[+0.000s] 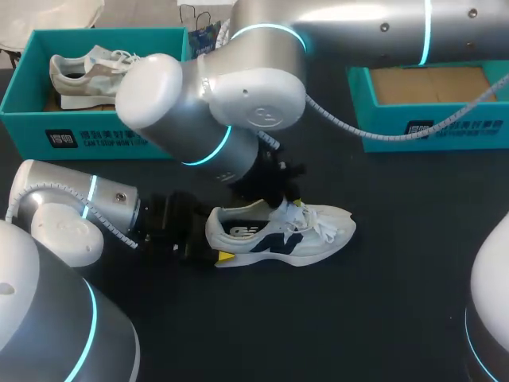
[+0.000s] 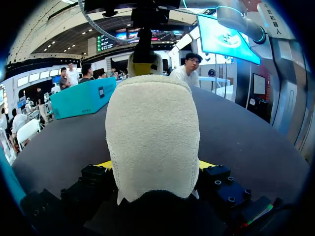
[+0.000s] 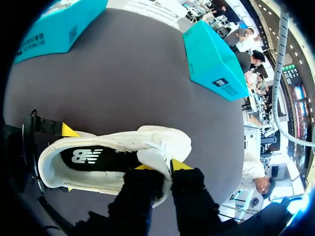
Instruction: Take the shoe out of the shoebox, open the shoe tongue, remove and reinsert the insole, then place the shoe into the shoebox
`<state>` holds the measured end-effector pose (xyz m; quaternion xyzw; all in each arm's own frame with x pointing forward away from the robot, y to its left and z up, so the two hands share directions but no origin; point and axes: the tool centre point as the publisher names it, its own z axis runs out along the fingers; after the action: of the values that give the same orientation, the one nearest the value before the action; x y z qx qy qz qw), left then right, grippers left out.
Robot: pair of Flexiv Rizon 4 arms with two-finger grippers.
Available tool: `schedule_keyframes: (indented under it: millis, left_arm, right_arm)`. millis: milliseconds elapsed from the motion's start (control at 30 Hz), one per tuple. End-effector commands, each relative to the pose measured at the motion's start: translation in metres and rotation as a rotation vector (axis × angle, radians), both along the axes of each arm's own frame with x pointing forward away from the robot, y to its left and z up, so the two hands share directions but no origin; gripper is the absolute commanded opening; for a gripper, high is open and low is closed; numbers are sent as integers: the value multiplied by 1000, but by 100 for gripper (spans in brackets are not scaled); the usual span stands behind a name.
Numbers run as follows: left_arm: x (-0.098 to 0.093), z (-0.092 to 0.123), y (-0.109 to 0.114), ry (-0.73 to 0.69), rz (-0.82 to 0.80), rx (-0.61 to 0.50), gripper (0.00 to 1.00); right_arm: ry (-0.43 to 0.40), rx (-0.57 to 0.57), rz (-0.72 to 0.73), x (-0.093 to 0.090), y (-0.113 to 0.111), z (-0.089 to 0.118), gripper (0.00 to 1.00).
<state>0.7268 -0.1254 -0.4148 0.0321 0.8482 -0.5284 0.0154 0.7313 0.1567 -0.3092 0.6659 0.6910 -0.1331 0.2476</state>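
A white sneaker (image 1: 318,231) with dark side markings lies on its sole in the middle of the black table, toe pointing right. My left gripper (image 1: 216,248) has its fingers either side of the heel. In the left wrist view the cream heel (image 2: 152,132) fills the gap between the yellow tips, and the left gripper (image 2: 155,167) is shut on it. My right arm comes across from the back right, and its gripper (image 3: 161,166) pinches the shoe's tongue (image 3: 153,158) from above. The dark insole (image 3: 98,158) shows inside the shoe.
A teal shoebox (image 1: 32,119) at the back left holds another pale shoe (image 1: 87,72). A second teal box (image 1: 429,131) with a bare cardboard floor stands at the back right. Bare black tabletop lies in front of and to the right of the sneaker.
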Motion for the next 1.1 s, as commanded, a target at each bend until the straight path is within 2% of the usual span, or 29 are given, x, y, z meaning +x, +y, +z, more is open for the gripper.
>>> schedule_keyframes:
  millis: [33,133,400,633,767,800,833,933,967,1033,1100]
  left_arm:
    - [-1,-4,-1,0,-2,2,0]
    - [-1,-4,-1,0,-2,2,0]
    - [-1,-4,-1,0,-2,2,0]
    - [-1,-4,-1,0,-2,2,0]
    - [-1,-4,-1,0,-2,2,0]
    - [-1,-4,-1,0,-2,2,0]
    - [-1,-4,-1,0,-2,2,0]
    - [-1,-4,-1,0,-2,2,0]
    - [-1,-4,-1,0,-2,2,0]
    - [-1,-4,-1,0,-2,2,0]
    - [-1,-4,-1,0,-2,2,0]
  right_arm:
    - [-7,26,11,-1,-13,4,0]
    - [-12,44,32,1,-18,6,0]
    - [-31,48,21,5,-55,3,0]
    - [-3,72,25,8,-81,-20,0]
    - [5,96,30,9,-88,-34,0]
    - [21,100,40,9,-89,-40,24]
    - [15,105,47,10,-89,-45,29]
    - [30,95,55,11,-89,-56,33]
    - [41,89,49,10,-90,-60,38]
    - [35,94,43,9,-92,-65,42]
    - [38,99,39,9,-93,-67,56]
